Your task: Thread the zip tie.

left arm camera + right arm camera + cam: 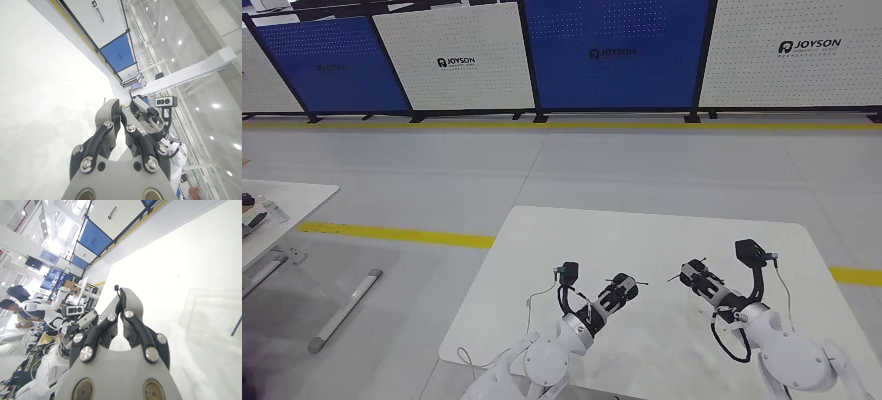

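My left gripper (626, 286) (120, 112) is shut above the white table (662, 235), and a thin black zip tie tip (104, 100) sticks out past its fingers. My right gripper (688, 272) (121, 298) is shut on the other black end of the zip tie, whose small square head (116, 288) pokes out beyond the pads. In the top view the two grippers face each other a short gap apart, near the table's front middle. Thin black ends point from each towards the other. The strap between the ends is hidden.
A clear plastic tray (213, 306) lies on the table beside the right gripper, with a thin dark rod (236, 326) at its edge. A second white table (282, 200) stands far off at the left. The far half of the table is bare.
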